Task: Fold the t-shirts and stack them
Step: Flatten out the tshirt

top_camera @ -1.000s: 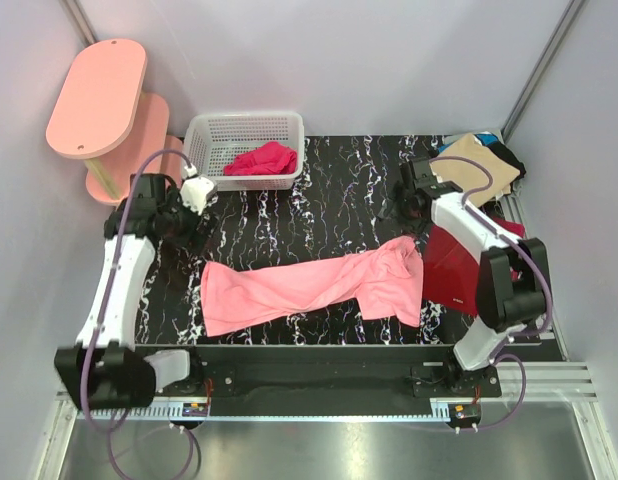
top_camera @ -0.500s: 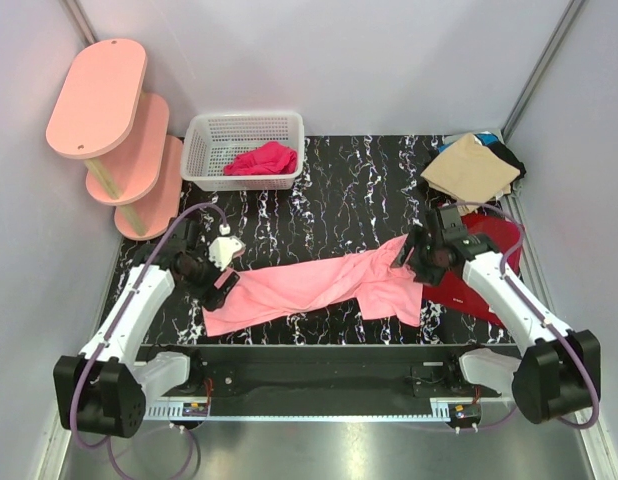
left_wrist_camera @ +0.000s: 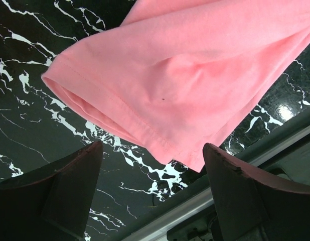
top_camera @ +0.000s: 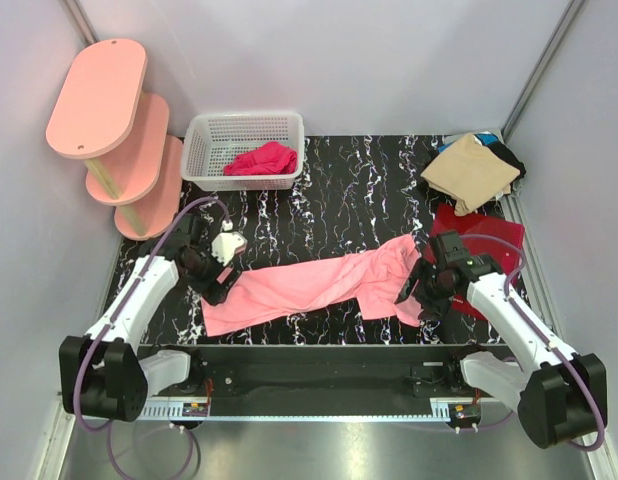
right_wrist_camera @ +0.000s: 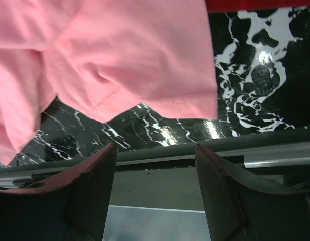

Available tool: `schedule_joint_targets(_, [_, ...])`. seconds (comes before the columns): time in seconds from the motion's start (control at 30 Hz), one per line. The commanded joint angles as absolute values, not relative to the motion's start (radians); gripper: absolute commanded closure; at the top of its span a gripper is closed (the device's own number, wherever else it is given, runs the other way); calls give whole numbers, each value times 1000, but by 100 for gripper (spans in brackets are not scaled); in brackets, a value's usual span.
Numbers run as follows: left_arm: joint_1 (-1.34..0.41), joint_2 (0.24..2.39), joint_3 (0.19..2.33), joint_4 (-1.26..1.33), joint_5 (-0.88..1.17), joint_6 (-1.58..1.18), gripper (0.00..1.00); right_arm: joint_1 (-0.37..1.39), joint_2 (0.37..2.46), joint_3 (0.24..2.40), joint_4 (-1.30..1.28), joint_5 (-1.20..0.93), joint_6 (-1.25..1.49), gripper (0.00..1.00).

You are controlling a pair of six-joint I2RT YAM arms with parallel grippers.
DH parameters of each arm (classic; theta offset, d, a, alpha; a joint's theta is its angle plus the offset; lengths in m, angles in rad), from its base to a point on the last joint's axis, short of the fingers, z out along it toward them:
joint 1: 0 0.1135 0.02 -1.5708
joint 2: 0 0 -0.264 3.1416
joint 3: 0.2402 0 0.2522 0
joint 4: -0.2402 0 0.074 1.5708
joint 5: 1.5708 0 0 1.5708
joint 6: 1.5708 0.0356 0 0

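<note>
A light salmon-pink t-shirt (top_camera: 319,285) lies stretched in a long band across the black marbled table (top_camera: 349,190). My left gripper (top_camera: 213,288) hangs open over the shirt's left end. In the left wrist view a hemmed corner of the pink shirt (left_wrist_camera: 195,75) lies just ahead of the open left gripper (left_wrist_camera: 152,170), with nothing between the fingers. My right gripper (top_camera: 415,296) stands open at the shirt's right near corner. The right wrist view shows the pink cloth (right_wrist_camera: 120,55) ahead of the empty right gripper (right_wrist_camera: 155,170). A dark red board lies flat at the right.
A white basket (top_camera: 289,125) at the back holds a magenta cloth (top_camera: 261,160). A tan shirt (top_camera: 472,172) lies on dark cloth (top_camera: 509,157) at the back right corner. Pink shelves (top_camera: 99,95) stand at the back left. The table's near edge rail (right_wrist_camera: 195,150) runs close under both grippers.
Both arms have swung from the back of the table toward the near side, the left to the pink shirt's left end, the right to its right near corner.
</note>
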State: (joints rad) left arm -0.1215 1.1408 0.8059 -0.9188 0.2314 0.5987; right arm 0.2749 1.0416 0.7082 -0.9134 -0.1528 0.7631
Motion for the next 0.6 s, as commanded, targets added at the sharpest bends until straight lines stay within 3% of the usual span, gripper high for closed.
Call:
schedule_joint_targets(0.0, [-127, 1166, 839, -865, 216, 609, 14, 281, 1035, 661, -940, -163, 801, 29])
schedule_joint_targets(0.33, [-127, 1226, 851, -833, 209, 595, 14, 281, 1155, 634, -853, -114, 810, 32])
schedule_joint_targets(0.57, [-127, 1236, 864, -825, 212, 584, 14, 279, 1299, 647, -767, -55, 812, 44])
